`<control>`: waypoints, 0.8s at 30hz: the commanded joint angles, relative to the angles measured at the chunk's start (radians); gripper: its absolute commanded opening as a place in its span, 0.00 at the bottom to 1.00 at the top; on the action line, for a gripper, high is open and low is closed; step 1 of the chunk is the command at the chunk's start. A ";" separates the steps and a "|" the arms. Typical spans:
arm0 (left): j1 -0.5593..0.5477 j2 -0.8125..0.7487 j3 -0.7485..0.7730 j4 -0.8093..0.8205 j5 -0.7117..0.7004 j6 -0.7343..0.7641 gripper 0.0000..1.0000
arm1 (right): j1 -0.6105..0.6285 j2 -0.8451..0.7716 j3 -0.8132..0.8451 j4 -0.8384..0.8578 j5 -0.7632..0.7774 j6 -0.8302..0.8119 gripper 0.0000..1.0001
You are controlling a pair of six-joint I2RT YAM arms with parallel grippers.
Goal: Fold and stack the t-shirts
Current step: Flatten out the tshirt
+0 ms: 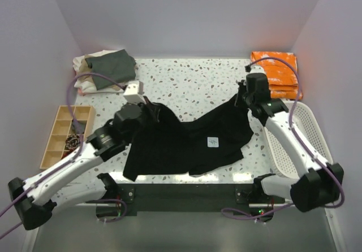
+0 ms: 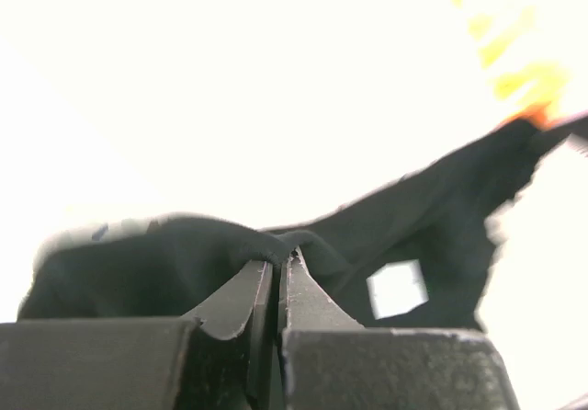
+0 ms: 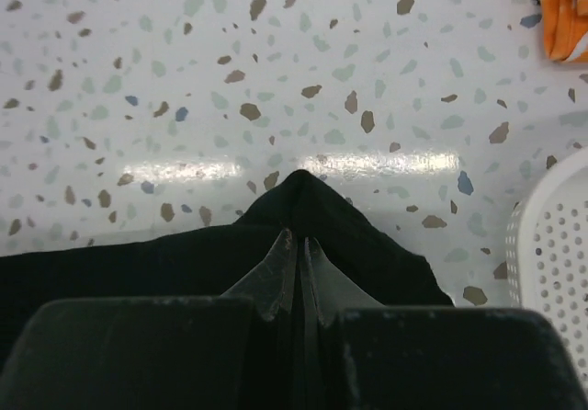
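The black t-shirt [image 1: 186, 142] with a small white label [image 1: 212, 142] hangs stretched between both grippers above the speckled table. My left gripper [image 1: 151, 106] is shut on its left edge; in the left wrist view the gripper [image 2: 278, 261] pinches a fold of the black cloth [image 2: 184, 254]. My right gripper [image 1: 242, 98] is shut on the shirt's right corner; in the right wrist view the gripper [image 3: 299, 242] holds a peak of black cloth [image 3: 299, 199]. Folded grey-green, tan and cream t-shirts [image 1: 104, 68] are stacked at the back left.
An orange t-shirt lies at the back right. A white perforated basket [image 1: 300, 136] stands along the right edge, also in the right wrist view [image 3: 551, 272]. A wooden compartment tray [image 1: 65, 133] sits at the left.
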State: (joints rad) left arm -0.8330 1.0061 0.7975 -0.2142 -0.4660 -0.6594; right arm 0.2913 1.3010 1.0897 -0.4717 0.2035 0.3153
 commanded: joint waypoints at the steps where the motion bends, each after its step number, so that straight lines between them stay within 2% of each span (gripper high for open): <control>1: -0.003 -0.179 0.239 -0.220 -0.074 0.101 0.00 | -0.004 -0.213 0.044 -0.082 -0.090 -0.024 0.00; 5: -0.005 -0.291 0.385 -0.316 -0.030 0.142 0.00 | -0.003 -0.373 0.151 -0.215 -0.144 -0.035 0.00; 10: -0.005 -0.443 0.587 -0.470 -0.025 0.146 0.00 | -0.003 -0.541 0.346 -0.379 -0.073 -0.028 0.00; 14: -0.003 -0.506 0.732 -0.600 -0.017 0.121 0.00 | -0.003 -0.583 0.580 -0.478 -0.027 -0.031 0.00; 18: 0.002 -0.573 0.868 -0.680 0.004 0.101 0.00 | -0.004 -0.588 0.738 -0.541 0.000 -0.025 0.00; 21: 0.005 -0.549 1.004 -0.763 0.019 0.098 0.00 | -0.003 -0.582 0.841 -0.571 -0.024 -0.019 0.00; 24: 0.008 -0.518 1.077 -0.804 0.056 0.099 0.00 | -0.003 -0.571 0.889 -0.579 -0.042 -0.007 0.00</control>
State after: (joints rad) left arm -0.8318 0.4427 1.7756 -0.9283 -0.4156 -0.5640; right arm 0.2939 0.6910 1.9381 -0.9871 0.1070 0.3126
